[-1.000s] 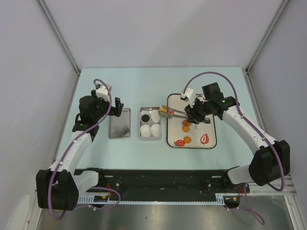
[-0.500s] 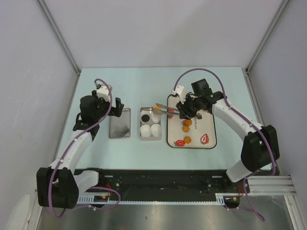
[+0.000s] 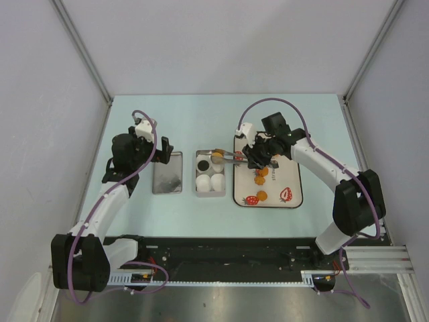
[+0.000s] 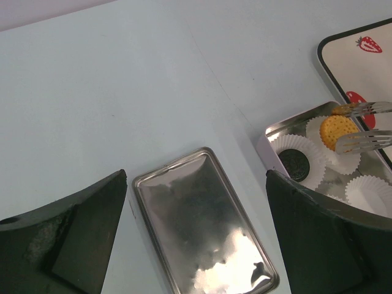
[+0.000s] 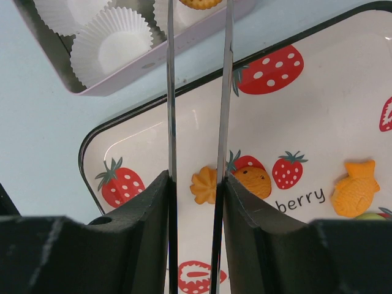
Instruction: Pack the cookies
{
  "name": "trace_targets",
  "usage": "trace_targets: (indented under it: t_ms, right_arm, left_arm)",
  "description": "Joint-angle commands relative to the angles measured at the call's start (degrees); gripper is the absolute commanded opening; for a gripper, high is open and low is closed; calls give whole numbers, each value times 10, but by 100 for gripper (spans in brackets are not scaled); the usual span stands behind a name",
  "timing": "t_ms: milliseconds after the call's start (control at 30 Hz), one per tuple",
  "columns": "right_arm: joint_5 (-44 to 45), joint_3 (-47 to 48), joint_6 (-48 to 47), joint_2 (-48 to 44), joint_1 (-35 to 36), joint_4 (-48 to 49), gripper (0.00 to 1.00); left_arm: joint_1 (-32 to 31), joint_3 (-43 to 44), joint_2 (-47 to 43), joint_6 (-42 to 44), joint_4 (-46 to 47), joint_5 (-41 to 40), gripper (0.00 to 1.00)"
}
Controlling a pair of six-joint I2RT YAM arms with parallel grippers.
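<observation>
Right hand (image 3: 252,157) on metal tongs (image 3: 232,155), round orange cookie (image 4: 339,128)

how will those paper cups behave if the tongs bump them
Probably very light and floppy: the paper cups have thin pleated walls, so the tongs would likely dent them. They seem to sit loose in the tin, so one might slide or tip, though neighbours crowd it.

An orange round cookie (image 4: 339,128) was gripped between silver metal tongs (image 4: 367,141) at a white fluted paper cup (image 4: 343,162) inside a rectangular metal tin (image 4: 288,124). A black round cookie (image 4: 295,163) was seated in the neighbouring cup. A shiny flat metal lid (image 4: 202,226) was framed by the widely parted fingers of the left gripper (image 4: 196,177).
</observation>
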Motion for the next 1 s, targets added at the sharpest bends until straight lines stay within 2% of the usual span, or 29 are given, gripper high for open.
trace_targets:
  t_ms: [0,967]
  right_arm:
    - [3,31,-1,6,6,21,20]
    - [34,31,-14,1,14,1,29]
  left_arm:
    - [-3,16,1,7,8,12,100]
    - [-3,13,-1,8,7,15,100]
